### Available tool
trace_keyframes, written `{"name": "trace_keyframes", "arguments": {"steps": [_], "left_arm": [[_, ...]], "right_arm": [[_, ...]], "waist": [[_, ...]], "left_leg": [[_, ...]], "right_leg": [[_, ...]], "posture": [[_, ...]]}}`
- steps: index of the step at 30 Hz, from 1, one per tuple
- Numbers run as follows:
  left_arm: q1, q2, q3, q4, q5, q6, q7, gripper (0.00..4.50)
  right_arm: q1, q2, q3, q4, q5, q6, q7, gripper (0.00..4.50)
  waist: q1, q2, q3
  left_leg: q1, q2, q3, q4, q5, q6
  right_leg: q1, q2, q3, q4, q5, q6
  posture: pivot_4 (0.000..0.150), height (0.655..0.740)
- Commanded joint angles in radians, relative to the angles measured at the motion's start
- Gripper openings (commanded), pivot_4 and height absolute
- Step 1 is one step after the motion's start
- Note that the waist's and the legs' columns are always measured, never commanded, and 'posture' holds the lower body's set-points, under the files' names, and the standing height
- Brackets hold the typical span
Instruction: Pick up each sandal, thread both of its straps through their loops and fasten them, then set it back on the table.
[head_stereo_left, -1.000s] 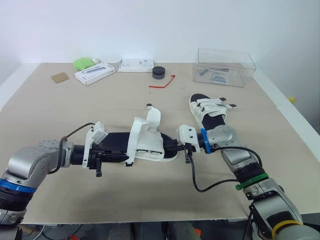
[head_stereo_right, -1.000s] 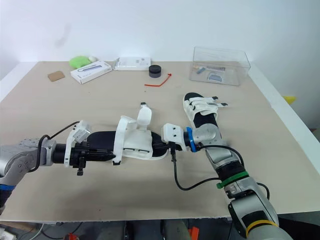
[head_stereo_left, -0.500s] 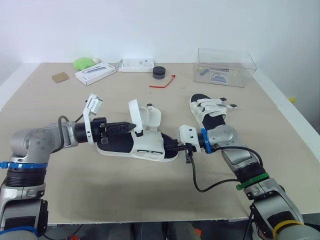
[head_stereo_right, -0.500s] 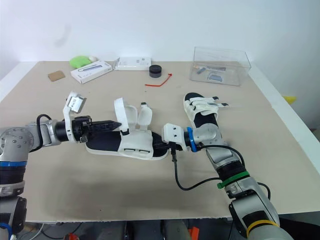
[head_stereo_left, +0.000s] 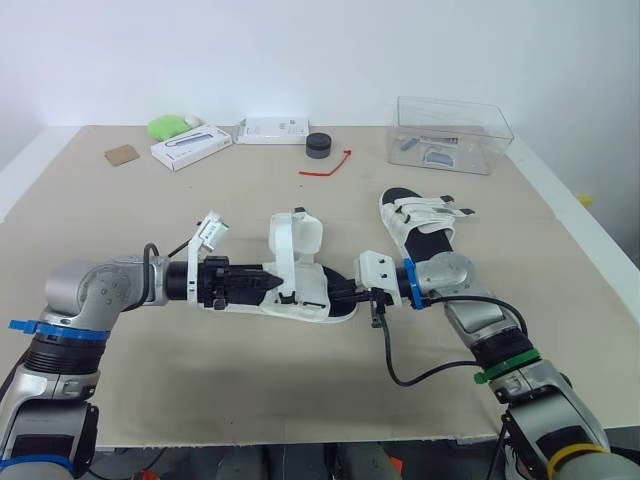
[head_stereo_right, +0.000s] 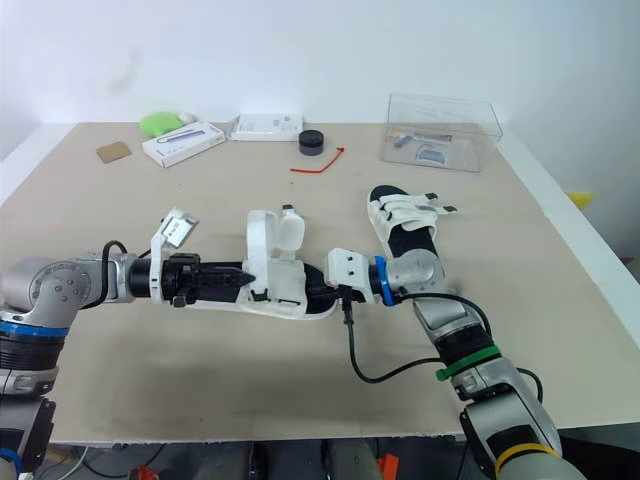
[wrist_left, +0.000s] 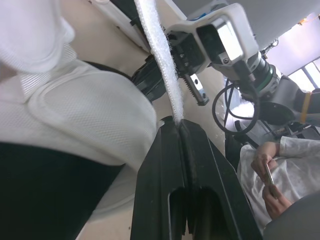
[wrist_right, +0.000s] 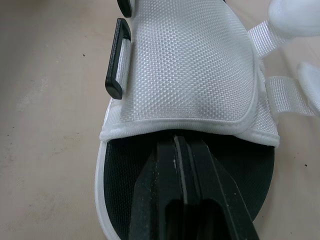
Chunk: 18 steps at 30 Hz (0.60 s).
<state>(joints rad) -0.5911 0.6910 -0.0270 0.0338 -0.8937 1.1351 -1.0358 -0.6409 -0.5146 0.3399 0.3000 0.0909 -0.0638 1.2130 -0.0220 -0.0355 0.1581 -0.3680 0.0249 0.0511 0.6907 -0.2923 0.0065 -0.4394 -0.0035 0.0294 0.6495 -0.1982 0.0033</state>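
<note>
the left gripper (head_stereo_left: 268, 283) has its 2 black fingers (wrist_left: 165, 165) shut tight on a thin white strap (wrist_left: 159, 65). the strap stands straight up from the finger tips. it belongs to the white and black sandal (head_stereo_left: 312, 296), which lies on the table (head_stereo_left: 130, 220) between the 2 grippers. the left fingers reach over its heel end and the right ones sit at its toe end

the right gripper (head_stereo_left: 343, 293) has its 2 fingers closed together. they lie on the black inside of the toe end, with the tips just under the edge of the wide white flap (wrist_right: 190, 65). you cannot tell if they pinch anything. a black loop (wrist_right: 119, 57) sits on the side of that flap, near the right finger tips but not touching them

the other sandal (head_stereo_left: 418, 222) lies just behind the right gripper with its straps across the top. a clear box (head_stereo_left: 450, 130) and a red tie (head_stereo_left: 325, 165) are well apart from both grippers. past the left finger tips, a person in white (wrist_left: 270, 165) holds a phone
</note>
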Motion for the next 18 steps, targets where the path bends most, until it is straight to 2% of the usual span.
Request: {"name": "trace_keyframes", "arguments": {"steps": [1, 13, 18], "left_arm": [[-0.034, 0.015, 0.005, 0.012, 0.025, -0.018, -0.033, 0.02], [-0.080, -0.013, 0.035, 0.073, 0.068, -0.034, -0.046, 0.02], [-0.051, 0.002, 0.008, 0.033, 0.065, -0.024, -0.081, 0.02]], "right_arm": [[0.024, -0.021, 0.012, 0.012, -0.043, 0.024, 0.001, 0.00], [0.023, -0.019, 0.015, 0.013, -0.044, 0.025, 0.000, 0.00], [0.022, -0.021, 0.015, 0.014, -0.044, 0.024, 0.002, 0.00]], "waist": [[0.000, 0.000, 0.000], [0.000, 0.000, 0.000], [0.000, 0.000, 0.000]], "left_leg": [[0.000, 0.000, 0.000, 0.000, 0.000, 0.000], [0.000, 0.000, 0.000, 0.000, 0.000, 0.000], [-0.001, 0.000, 0.000, 0.000, 0.000, 0.000]], "right_leg": [[0.000, 0.000, 0.000, 0.000, 0.000, 0.000], [0.000, 0.000, 0.000, 0.000, 0.000, 0.000], [0.000, 0.000, 0.000, 0.000, 0.000, 0.000]], "posture": [[0.150, 0.7400], [0.150, 0.7400], [0.150, 0.7400]]}}
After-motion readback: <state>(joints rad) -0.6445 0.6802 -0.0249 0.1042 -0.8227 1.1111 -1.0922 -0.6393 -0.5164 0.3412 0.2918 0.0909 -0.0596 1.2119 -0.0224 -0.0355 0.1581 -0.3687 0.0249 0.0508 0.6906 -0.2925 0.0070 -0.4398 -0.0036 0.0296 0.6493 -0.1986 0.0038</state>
